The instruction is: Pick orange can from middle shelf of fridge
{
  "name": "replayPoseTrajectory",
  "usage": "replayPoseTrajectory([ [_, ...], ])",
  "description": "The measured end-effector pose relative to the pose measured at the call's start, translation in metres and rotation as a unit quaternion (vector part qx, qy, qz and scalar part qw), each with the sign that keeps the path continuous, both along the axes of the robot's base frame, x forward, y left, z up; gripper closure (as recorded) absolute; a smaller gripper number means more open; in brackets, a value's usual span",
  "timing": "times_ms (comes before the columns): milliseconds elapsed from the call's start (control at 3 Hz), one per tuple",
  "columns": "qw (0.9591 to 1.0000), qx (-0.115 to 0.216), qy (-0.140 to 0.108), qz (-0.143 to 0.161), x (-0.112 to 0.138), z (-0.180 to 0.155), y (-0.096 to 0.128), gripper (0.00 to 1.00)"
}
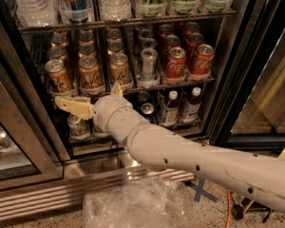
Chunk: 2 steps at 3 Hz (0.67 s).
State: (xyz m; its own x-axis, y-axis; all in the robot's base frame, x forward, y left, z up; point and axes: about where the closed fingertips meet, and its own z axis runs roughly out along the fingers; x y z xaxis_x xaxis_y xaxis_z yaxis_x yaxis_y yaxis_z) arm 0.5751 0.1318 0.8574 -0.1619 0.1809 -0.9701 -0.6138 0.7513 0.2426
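Camera view: hand point(84, 99) just below middle shelf point(180, 82); speckled floor point(47, 222) before fridge point(38, 194).

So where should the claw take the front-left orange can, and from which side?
Judging by its pose, the side wall at mid-height, from the front: the orange can stands upright at the front of the middle shelf, with cans behind and beside it. The claw sits just below it.
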Motion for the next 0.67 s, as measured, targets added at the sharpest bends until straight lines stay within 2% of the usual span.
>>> replayPoseTrajectory([
  [333, 0.9998, 0.019, 0.000, -0.011, 0.0010, 0.0007, -0.0028, 0.00],
  [667, 0.9998, 0.018, 0.000, -0.011, 0.0009, 0.0008, -0.0026, 0.00],
])
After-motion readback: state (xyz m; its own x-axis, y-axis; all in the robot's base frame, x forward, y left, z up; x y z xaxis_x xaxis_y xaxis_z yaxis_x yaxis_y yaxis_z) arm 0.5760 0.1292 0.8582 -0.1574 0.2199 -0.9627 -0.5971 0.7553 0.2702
